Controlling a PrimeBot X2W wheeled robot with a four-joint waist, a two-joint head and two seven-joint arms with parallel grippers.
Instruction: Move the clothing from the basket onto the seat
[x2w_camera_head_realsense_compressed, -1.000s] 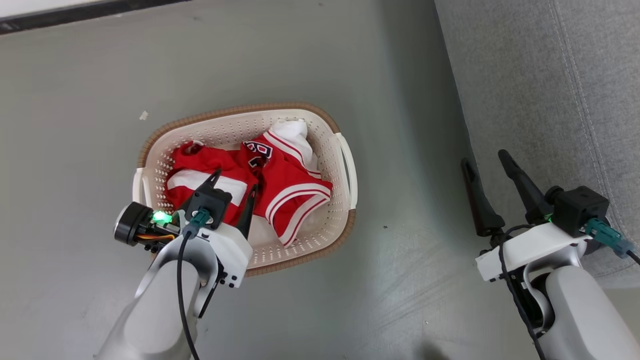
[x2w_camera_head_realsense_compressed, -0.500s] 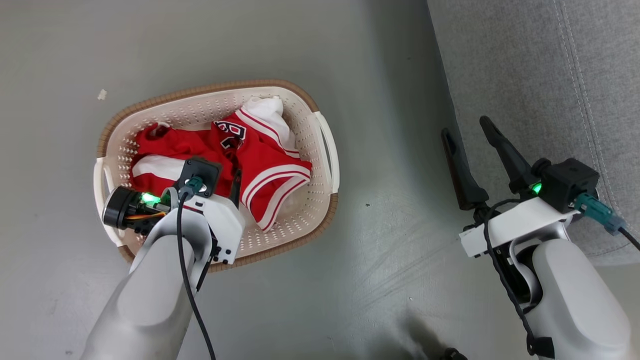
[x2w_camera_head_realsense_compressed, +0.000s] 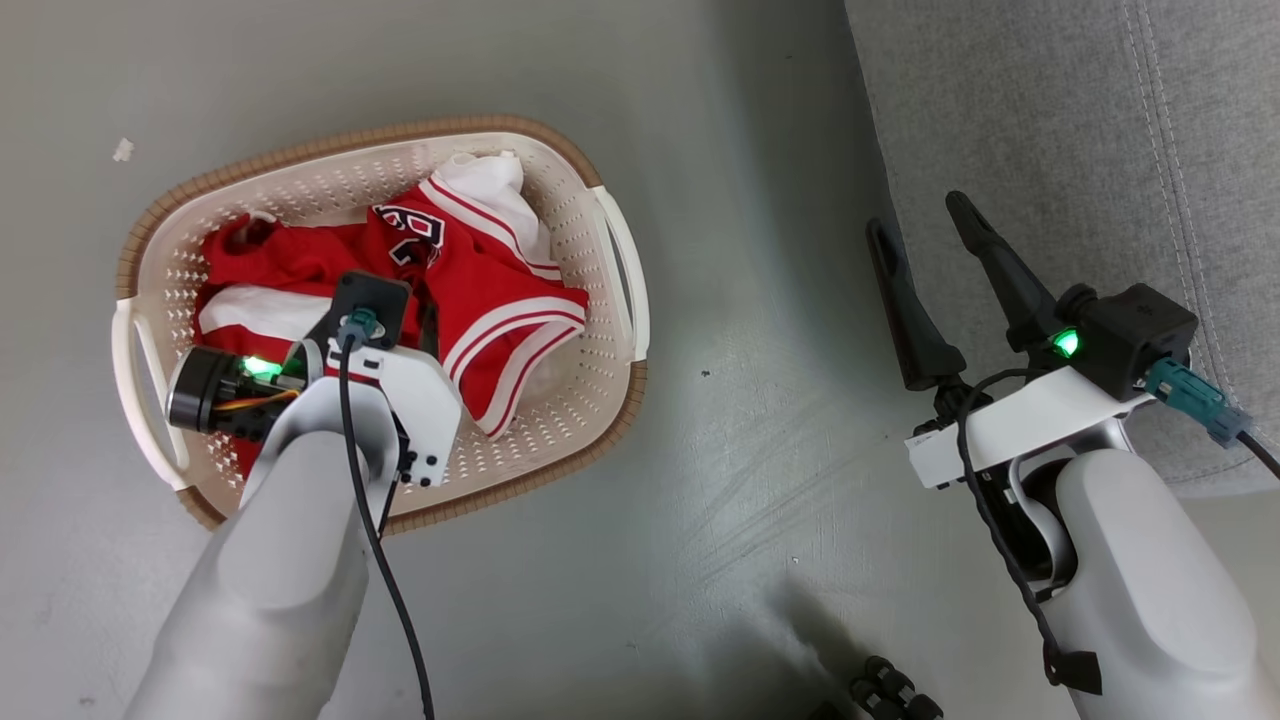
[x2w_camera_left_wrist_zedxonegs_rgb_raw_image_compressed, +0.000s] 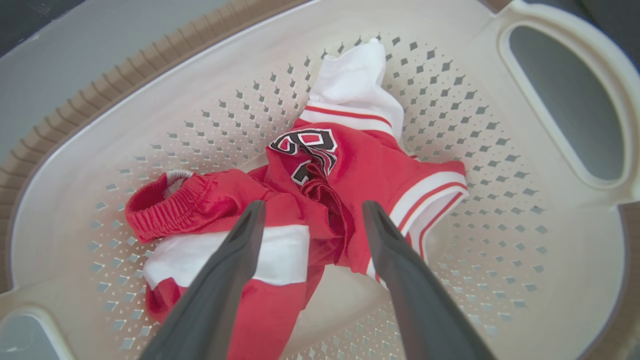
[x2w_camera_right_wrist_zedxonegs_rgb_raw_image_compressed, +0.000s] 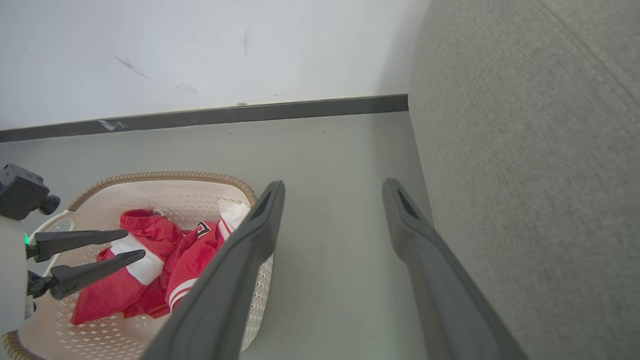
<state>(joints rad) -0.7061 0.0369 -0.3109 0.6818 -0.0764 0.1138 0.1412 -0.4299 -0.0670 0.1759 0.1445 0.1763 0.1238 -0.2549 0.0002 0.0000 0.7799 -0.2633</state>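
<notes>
BASKET, FLOOR LEVEL: My left pincer (x2w_camera_left_wrist_zedxonegs_rgb_raw_image_compressed: 313, 207) hangs above the basket (x2w_camera_left_wrist_zedxonegs_rgb_raw_image_compressed: 200, 100), its two dark fingers spread wide and empty. Their tips are still well above the clothing (x2w_camera_left_wrist_zedxonegs_rgb_raw_image_compressed: 370, 160), which lies crumpled on the basket's perforated bottom. The clothing is bright red sportswear. One piece bears black-and-white lettering on a rumpled front, white and red stripes band its edge, and a plain white part is bunched toward the far wall of the basket. Beside it lies a red piece with a gathered elastic band and a broad white panel that runs beneath my left finger. In the head view the red heap fills the middle of the cream oval basket, framed by a brown woven-look rim and two white handles, on the grey floor (x2w_camera_head_realsense_compressed: 750, 300). My right pincer (x2w_camera_head_realsense_compressed: 916, 215) also stands wide open and holds nothing. It is poised over the floor just beside the edge of the seat (x2w_camera_head_realsense_compressed: 1050, 120), a grey fabric cushion with stitched seams, well apart from the basket. In the right wrist view a pale wall (x2w_camera_right_wrist_zedxonegs_rgb_raw_image_compressed: 200, 50) and a dark skirting (x2w_camera_right_wrist_zedxonegs_rgb_raw_image_compressed: 300, 107) run behind the basket
</notes>
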